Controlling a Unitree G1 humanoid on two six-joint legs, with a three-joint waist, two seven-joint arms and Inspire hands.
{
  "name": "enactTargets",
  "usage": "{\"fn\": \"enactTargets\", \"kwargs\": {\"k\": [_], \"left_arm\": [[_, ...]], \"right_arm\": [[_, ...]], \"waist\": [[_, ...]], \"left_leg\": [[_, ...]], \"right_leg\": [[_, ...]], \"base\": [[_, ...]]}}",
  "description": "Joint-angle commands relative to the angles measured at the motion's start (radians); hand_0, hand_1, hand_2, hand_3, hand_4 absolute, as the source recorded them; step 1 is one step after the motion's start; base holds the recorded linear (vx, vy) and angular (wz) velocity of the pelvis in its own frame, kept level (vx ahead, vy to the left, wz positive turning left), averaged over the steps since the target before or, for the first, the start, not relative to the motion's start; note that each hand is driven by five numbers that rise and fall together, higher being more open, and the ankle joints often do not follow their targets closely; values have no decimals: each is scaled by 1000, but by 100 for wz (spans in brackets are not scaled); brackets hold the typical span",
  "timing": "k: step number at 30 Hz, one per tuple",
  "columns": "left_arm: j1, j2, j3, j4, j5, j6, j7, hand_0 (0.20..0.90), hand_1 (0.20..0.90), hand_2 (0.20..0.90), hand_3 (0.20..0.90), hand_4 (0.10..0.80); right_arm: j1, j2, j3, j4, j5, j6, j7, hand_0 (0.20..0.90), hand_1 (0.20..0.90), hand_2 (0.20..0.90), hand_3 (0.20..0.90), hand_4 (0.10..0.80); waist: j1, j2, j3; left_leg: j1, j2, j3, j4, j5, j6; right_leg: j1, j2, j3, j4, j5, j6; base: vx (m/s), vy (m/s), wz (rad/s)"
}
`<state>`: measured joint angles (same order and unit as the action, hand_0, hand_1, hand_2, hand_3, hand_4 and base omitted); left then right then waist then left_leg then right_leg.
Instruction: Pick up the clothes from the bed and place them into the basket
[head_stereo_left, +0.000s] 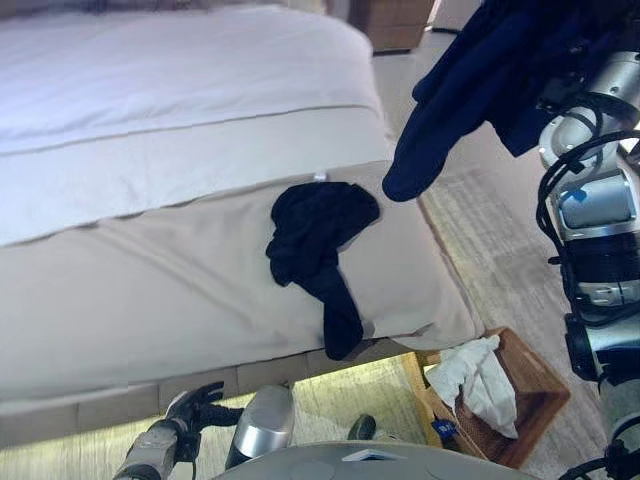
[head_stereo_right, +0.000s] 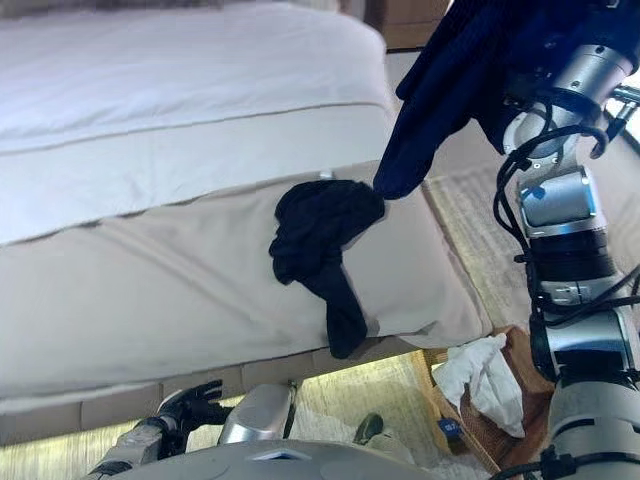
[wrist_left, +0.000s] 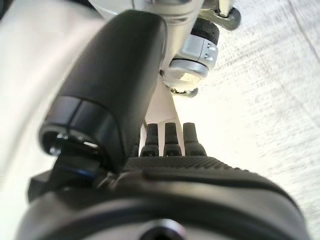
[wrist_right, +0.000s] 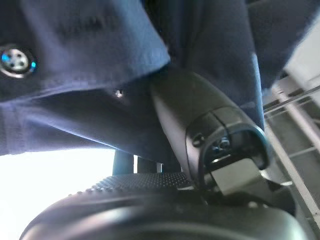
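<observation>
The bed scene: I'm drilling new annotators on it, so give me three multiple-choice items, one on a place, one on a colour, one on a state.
1. Where does the black garment lie?
A. in the basket
B. on the bed's beige cover, its tail hanging over the edge
C. on the floor

2. What colour is the garment held up by the right hand?
A. navy blue
B. red
C. white

3. What does the left hand hold?
A. the black garment
B. the white cloth
C. nothing

Answers:
1 B, the dark heap sits on the bed near its corner, one end drooping past the edge.
2 A, the navy garment hangs in the air above the bed's corner, clear of the basket, where a white cloth lies.
3 C, it shows low beside the bed with nothing in it.
</observation>
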<state>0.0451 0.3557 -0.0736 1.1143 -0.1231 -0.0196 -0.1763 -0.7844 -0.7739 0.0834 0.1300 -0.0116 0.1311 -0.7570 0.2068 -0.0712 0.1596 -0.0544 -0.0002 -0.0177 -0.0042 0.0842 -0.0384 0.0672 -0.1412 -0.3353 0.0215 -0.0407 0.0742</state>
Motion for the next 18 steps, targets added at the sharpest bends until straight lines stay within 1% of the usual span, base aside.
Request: {"fn": "enactTargets", "kwargs": {"k": [1, 3, 6, 7, 8, 10, 12, 13, 18], "left_arm": [[-11, 39, -45, 15, 19, 21, -22, 900, 900, 900, 900, 800], [-21, 37, -57, -24, 18, 41, -22, 900, 900, 900, 900, 800], [-38, 28, -66, -78, 12, 62, -23, 900, 900, 900, 900, 800], [-39, 27, -69, -84, 9, 64, -23, 900, 900, 900, 900, 800], [-44, 24, -86, -106, 1, 62, -19, 900, 900, 900, 900, 800], [-52, 22, -97, -116, 5, 58, -24, 900, 900, 900, 900, 800], [-59, 21, -107, -118, 2, 55, -24, 900, 900, 900, 900, 800], [-70, 21, -125, -125, 9, 53, -27, 900, 900, 900, 900, 800], [-101, 15, -166, -135, -11, 31, -18, 900, 900, 900, 900, 800]], "right_arm": [[-2, -124, -35, -5, -9, -6, 84, 300, 300, 300, 200, 100], [70, -134, -55, 15, -27, 35, 164, 300, 300, 300, 200, 100], [165, -124, -92, 31, -25, 79, 256, 300, 300, 300, 200, 100], [176, -121, -95, 32, -27, 76, 261, 300, 300, 300, 200, 100], [220, -112, -99, 47, -42, 84, 305, 300, 300, 300, 200, 100], [252, -102, -96, 66, -52, 97, 349, 300, 300, 300, 200, 100], [269, -94, -91, 76, -67, 103, 354, 300, 300, 300, 200, 100], [287, -80, -80, 109, -93, 128, 363, 300, 300, 300, 200, 100], [294, -85, -76, 205, -93, 157, 350, 300, 300, 300, 200, 100]], "waist": [[-27, 33, -108], [-60, 39, -106], [-95, 42, -95], [-99, 42, -94], [-114, 47, -84], [-125, 53, -72], [-131, 57, -64], [-141, 67, -45], [-164, 96, 16]], "left_leg": [[88, -10, 29, -49, -109, 49], [102, 2, 60, -58, -106, 39], [103, 12, 89, -52, -106, 27], [103, 14, 93, -51, -105, 26], [98, 22, 109, -43, -104, 21], [91, 28, 120, -32, -103, 15], [84, 31, 123, -23, -103, 14], [75, 35, 126, -11, -102, 9], [17, 43, 115, 30, -88, -10]], "right_leg": [[32, 41, 26, 60, -56, 9], [27, 58, 47, 35, -53, -3], [25, 71, 68, 8, -40, -12], [25, 73, 68, 6, -39, -12], [20, 76, 71, 1, -34, -17], [14, 81, 73, 1, -33, -24], [7, 82, 73, 6, -34, -29], [-2, 84, 72, 14, -38, -36], [-51, 83, 80, 47, -43, -55]], "base": [[-58, -128, -52], [-39, -187, -50], [-26, -193, -38], [-33, -198, -37], [-46, -198, -35], [-53, -212, -29], [-47, -151, -17], [-49, -156, -12], [-122, -141, -9]]}}
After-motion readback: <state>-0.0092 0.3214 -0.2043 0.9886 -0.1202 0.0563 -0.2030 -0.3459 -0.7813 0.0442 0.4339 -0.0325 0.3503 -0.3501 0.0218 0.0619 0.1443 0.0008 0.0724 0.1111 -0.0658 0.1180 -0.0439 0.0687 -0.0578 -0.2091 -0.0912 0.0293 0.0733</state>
